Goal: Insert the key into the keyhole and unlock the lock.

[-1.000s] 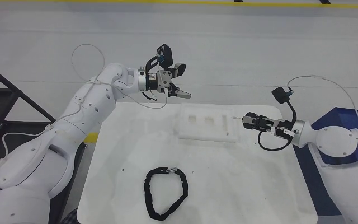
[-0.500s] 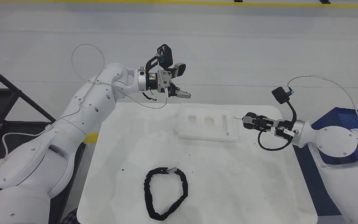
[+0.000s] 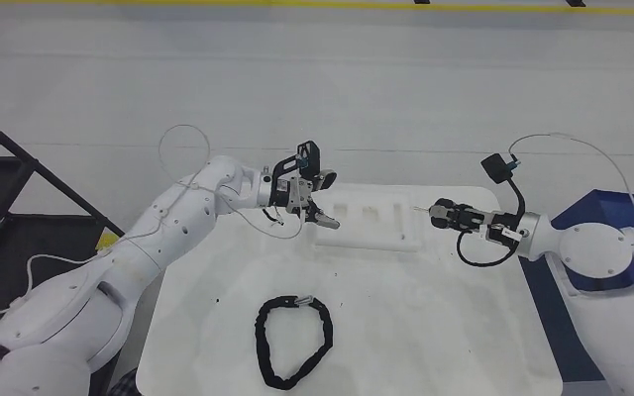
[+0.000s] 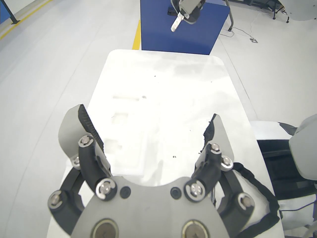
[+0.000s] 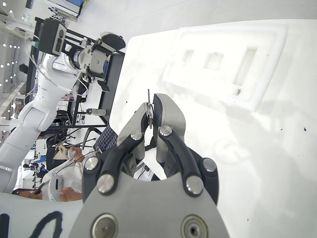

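While the right end effector (image 5: 149, 111) was clamped on the key (image 5: 148, 94), it gripped only the head, with the thin blade poking out past the pads; a grip that narrow could let the key pivot or slip under any sideways load at the keyhole; it was held up off the table (image 3: 426, 327), beside the far end of the foam tray (image 3: 362, 240).

Left end effector (image 4: 148, 130): fingers spread wide, nothing between them, hanging over the tray's other end; so nothing was steadying the lock.

Lock (image 3: 264, 342): a black fabric-sleeved chain loop, lying loose on the near part of the table, well apart from both end effectors; which way the keyhole faced could not be made out.

Likely trouble, as judged: a loose, floppy lock would slide or roll away when the key pushed on it; a blade arriving off-axis would jam or scrape the lock face; turning the key would twist the whole lock unless its body was pinned first; the tray sat between both arms, so a low pass could snag it.
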